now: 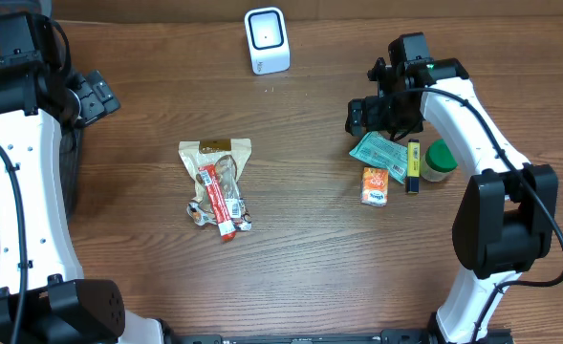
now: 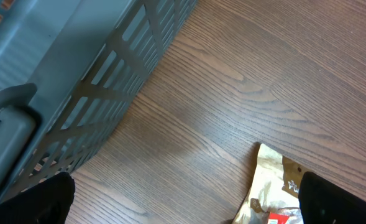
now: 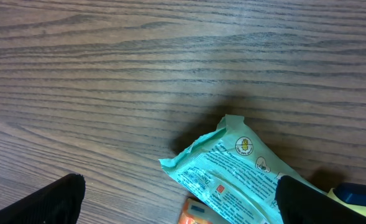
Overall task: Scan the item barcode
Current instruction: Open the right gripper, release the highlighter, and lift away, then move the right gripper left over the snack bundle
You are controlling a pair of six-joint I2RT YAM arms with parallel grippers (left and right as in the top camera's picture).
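So both arms were empty-handed at this point. The right gripper (image 1: 365, 117) had its jaws spread as wide as they go, hovering right over the teal packet (image 1: 380, 153), nothing in it. The left gripper (image 1: 97, 94) was the same, wide open and holding nothing, parked off by the grey basket (image 2: 77, 81).

I'd call this the approach step, before any pick. The packet lay flat on the table (image 1: 300, 258), touching the orange pack (image 1: 375, 185) and just beside the yellow tube (image 1: 413, 164) and green-lidded jar (image 1: 440, 161). The next move probably needed a drop onto the packet's free corner without dragging the neighbours, then a carry to the scanner (image 1: 267, 40) at the far edge, barcode side facing it.

The right wrist view showed the packet's printing up close, but I couldn't spot a barcode. Only the overhead showed the scanner and the whole snack bag (image 1: 216, 182) mid-table. The basket's slatted wall only really showed in the left wrist view.
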